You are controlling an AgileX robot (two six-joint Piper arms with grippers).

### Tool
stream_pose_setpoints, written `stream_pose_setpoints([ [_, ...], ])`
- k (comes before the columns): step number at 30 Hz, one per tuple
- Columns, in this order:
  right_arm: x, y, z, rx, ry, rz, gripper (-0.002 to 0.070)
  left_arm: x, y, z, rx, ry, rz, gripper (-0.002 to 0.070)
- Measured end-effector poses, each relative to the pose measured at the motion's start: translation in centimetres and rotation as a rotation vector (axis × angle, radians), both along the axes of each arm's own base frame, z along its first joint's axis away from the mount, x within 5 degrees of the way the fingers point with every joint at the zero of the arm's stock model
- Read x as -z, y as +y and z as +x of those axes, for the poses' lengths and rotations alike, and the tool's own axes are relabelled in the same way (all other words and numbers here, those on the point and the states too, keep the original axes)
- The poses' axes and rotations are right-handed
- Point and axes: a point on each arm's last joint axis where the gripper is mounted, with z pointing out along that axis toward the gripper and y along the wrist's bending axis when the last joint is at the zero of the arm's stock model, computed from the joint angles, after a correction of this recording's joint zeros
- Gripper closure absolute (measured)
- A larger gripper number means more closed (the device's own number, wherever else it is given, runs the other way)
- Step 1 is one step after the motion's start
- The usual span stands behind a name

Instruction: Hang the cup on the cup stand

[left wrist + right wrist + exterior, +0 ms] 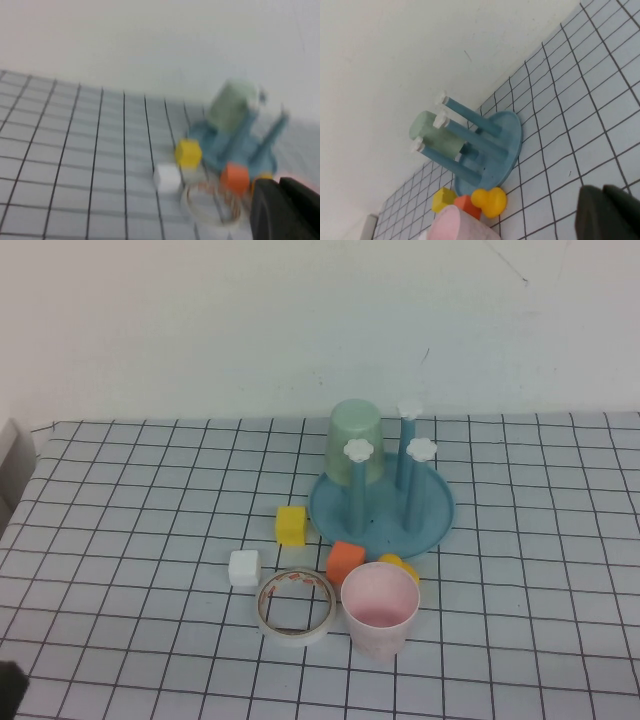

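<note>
The pale pink cup (pixel 380 608) stands upright, mouth up, at the table's front, just in front of the cup stand (pixel 434 522). It also shows in the right wrist view (pixel 457 225). The blue stand has thin posts with white flower caps; it also shows in the left wrist view (pixel 210 150) and the right wrist view (pixel 506 145). A pale green cup (pixel 355 440) hangs upside down on one post. My left gripper (pixel 279 184) is shut and empty, off to the left of the objects. My right gripper (pixel 602 190) is shut and empty above the grid cloth, right of the stand.
A tape roll (pixel 295 605) lies left of the pink cup. A yellow cube (pixel 291 524), an orange cube (pixel 345 562), a white cube (pixel 244 567) and a yellow duck (pixel 400 567) crowd the stand's front. A white wall runs along the back.
</note>
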Motion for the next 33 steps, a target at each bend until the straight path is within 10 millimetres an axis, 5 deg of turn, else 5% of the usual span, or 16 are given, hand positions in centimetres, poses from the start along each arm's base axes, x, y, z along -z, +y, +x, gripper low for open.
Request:
stream_pose_setpoints([
  [2,0.0,0.0,0.0,-0.010,-0.006,-0.042,0.0678,-3.1,-0.6,0.8,0.103,0.098,0.192,0.0677],
  [7,0.1,0.1,0.0,-0.026,0.004,-0.059,0.0678,-6.9,-1.4,3.9,0.306,0.251,0.501,0.0677],
  [14,0.2,0.2,-0.1,-0.035,0.010,-0.065,0.0678,-10.0,-2.4,10.6,0.534,0.408,0.658,0.0677],
  [22,0.3,0.3,-0.1,-0.045,0.020,-0.068,0.0678,-10.5,-7.2,16.8,0.717,0.574,0.859,0.0677],
  [28,0.3,0.3,-0.1,-0.048,0.023,-0.068,0.0678,-9.6,-13.0,19.1,0.770,0.625,1.010,0.0677],
  [33,0.3,0.3,-0.1,-0.050,0.025,-0.068,0.0678,-6.8,-18.6,20.9,0.842,0.681,1.040,0.0661],
])
